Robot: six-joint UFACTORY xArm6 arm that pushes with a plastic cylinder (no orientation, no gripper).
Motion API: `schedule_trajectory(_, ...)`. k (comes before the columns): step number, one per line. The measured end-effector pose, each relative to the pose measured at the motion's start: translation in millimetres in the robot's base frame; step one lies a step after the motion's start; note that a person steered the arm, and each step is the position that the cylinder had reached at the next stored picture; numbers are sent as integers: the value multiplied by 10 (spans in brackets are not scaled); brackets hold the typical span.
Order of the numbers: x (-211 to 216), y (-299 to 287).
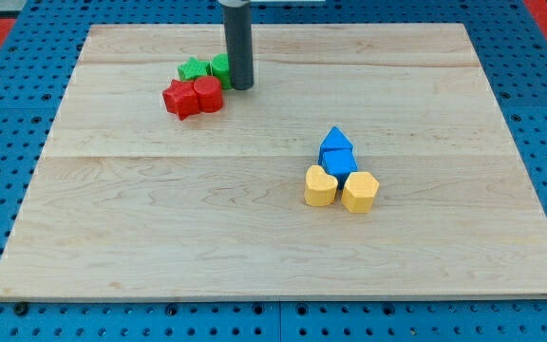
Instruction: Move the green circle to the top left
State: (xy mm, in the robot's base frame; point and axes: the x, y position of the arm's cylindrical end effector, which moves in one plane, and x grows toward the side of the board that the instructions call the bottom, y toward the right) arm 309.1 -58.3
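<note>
The green circle lies on the wooden board near the view's top, left of centre, partly hidden by my rod. My tip touches or nearly touches its right side. A green star sits right against the circle's left. Just below them lie a red star and a red round block, touching each other and close under the green pair.
The wooden board rests on a blue pegboard. Right of centre is a cluster: a blue triangle, a blue block, a yellow heart and a yellow hexagon-like block.
</note>
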Motion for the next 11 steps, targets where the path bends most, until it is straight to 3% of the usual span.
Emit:
schedule_trajectory(1, -259, -440)
schedule_trajectory(2, -482, -374)
schedule_trajectory(3, -553, 53)
schedule_trajectory(4, -876, -157)
schedule_trajectory(5, -784, -878)
schedule_trajectory(6, -784, -1210)
schedule_trajectory(9, -784, -1296)
schedule_trajectory(10, -506, -1302)
schedule_trajectory(11, -194, -918)
